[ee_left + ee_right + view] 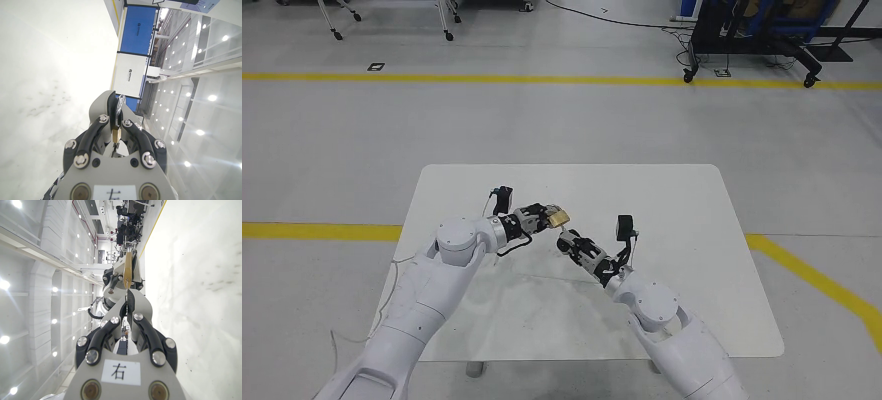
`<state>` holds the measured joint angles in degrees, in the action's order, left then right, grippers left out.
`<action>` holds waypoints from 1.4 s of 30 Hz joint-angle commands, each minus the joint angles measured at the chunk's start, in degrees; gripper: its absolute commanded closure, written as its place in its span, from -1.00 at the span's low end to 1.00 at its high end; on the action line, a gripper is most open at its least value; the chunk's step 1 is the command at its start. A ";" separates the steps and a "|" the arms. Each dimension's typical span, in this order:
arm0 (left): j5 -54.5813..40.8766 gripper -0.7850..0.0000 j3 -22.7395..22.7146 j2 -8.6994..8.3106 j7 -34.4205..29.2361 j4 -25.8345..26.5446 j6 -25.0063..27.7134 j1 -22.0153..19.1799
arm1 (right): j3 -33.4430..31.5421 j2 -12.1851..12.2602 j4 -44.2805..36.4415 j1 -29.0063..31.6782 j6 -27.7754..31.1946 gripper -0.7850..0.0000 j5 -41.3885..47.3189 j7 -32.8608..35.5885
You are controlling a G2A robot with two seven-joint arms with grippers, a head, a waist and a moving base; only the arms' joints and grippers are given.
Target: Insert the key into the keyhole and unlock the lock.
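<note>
The left gripper (117, 113) is clamped on the brass padlock (116, 135), held up over the table (692, 200). The right gripper (127, 303) pinches the key (126, 293), tip at the keyhole (128, 280). A crooked push could jam the blade, or twist it loose in that thin pinch. The right wrist view shows key meeting lock; the left wrist view shows the shackle (121, 103) instead.

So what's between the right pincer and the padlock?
The key: gripped by the right pincer, its blade spans the gap to the padlock, shown in the right wrist view.
</note>
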<state>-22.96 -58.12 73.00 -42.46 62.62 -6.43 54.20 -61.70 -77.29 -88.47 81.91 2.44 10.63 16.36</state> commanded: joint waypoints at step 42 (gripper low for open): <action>-2.41 1.00 -2.17 0.39 0.22 0.86 5.55 1.34 | -1.08 -0.14 -0.25 -0.76 -1.24 -1.00 4.12 1.13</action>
<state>-24.76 -60.00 73.40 -42.13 63.38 -1.24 55.42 -62.53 -77.40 -88.27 80.84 0.27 12.73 16.97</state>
